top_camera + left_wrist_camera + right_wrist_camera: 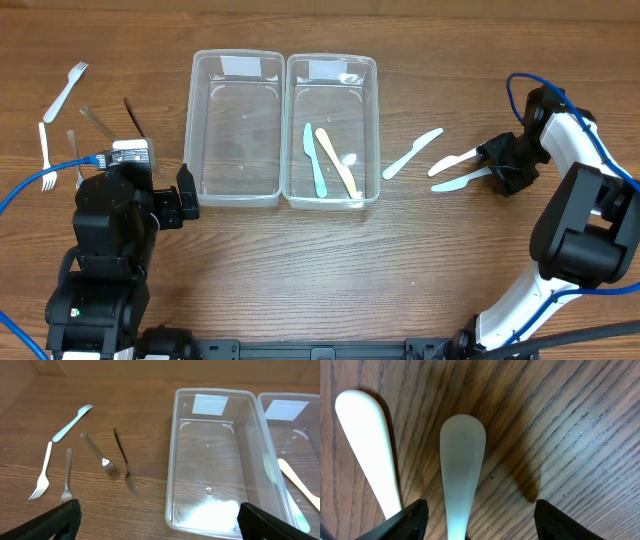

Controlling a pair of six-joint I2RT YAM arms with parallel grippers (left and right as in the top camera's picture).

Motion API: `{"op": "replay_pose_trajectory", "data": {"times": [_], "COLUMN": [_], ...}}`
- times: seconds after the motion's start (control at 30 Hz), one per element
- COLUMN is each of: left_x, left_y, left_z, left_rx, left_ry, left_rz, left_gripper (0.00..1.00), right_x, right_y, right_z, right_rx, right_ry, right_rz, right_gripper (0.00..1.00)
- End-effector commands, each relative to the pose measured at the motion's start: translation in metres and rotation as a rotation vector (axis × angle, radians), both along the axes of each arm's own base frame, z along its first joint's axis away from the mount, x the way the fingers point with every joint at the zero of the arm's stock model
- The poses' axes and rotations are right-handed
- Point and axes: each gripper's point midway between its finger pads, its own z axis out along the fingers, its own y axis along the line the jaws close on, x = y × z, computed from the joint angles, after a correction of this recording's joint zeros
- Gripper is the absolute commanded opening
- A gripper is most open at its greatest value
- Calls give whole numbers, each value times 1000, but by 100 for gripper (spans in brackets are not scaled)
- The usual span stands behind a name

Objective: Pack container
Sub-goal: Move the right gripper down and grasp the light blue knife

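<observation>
Two clear plastic containers stand side by side: the left one (233,128) is empty, the right one (332,130) holds a teal knife (314,158) and a cream knife (336,160). My right gripper (497,170) is open and low over the handle ends of a pale blue knife (462,467) and a white knife (368,445) lying flat on the table; the blue one lies between the fingers. Another pale blue knife (411,155) lies beside the right container. My left gripper (160,522) is open and empty at the left container's (220,460) near corner.
Several forks lie at the table's left: a pale blue one (71,422), a white one (42,472), a black one (123,460) and clear ones (97,452). Blue cables run by both arms.
</observation>
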Motion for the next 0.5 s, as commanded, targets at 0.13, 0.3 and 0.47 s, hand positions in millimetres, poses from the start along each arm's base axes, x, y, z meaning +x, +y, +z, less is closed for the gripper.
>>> {"op": "replay_pose_trajectory", "data": {"times": [0.13,0.3,0.47], "left_x": [1,1,1], "left_y": [0,0,0], "left_z": [12,12,12], "left_rx": [-26,-26,-26], "left_ry": [-33,-33,-33], "left_rz": [11,10,11], "left_gripper": [100,100,100], "right_x": [-8,-8,-9], "right_y": [0,0,0], "right_z": [-18,-18,-18], "right_rx": [-2,-2,-1], "right_ry": [58,59,61], "right_rz": [-4,-4,-4], "right_gripper": [70,69,52]}}
